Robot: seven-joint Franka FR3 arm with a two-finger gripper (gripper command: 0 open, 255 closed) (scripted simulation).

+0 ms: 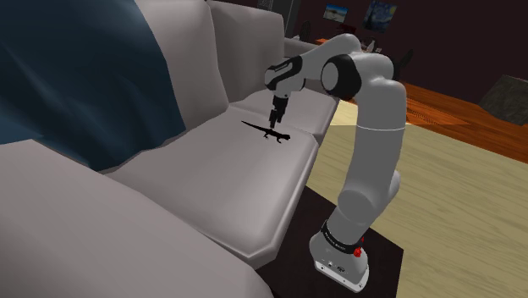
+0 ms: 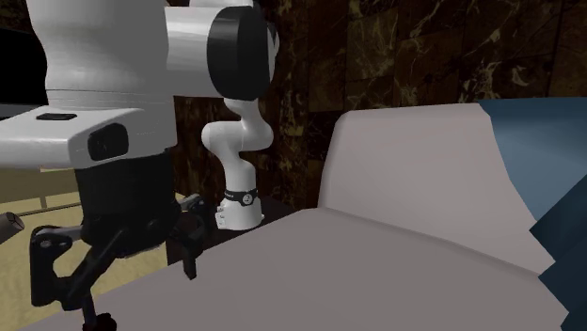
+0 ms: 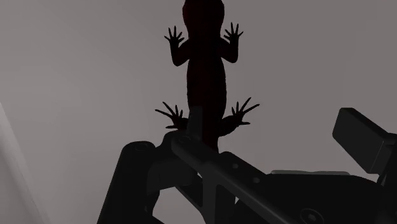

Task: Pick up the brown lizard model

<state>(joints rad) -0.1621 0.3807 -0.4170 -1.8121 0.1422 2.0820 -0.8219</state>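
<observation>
so the all-black two-finger pincer (image 1: 276, 116) is hovering, jaws apart, right over the dark brownish-black lizard model (image 3: 205, 76), which is lying flat on the pale grey sofa seat (image 1: 211, 178), i'm guessing lining up to straddle its skinny body

shoulder cam: high beside dark box stand (image 1: 382, 262), looking down over pale grey cushioned sofa (image 1: 211, 169), mid range | second cam: low at seat level, right up against white robot arm (image 2: 113, 56), facing its base | wrist cam: straight down, close over dark lizard model (image 3: 205, 70) | shared: sofa seat, arm
</observation>
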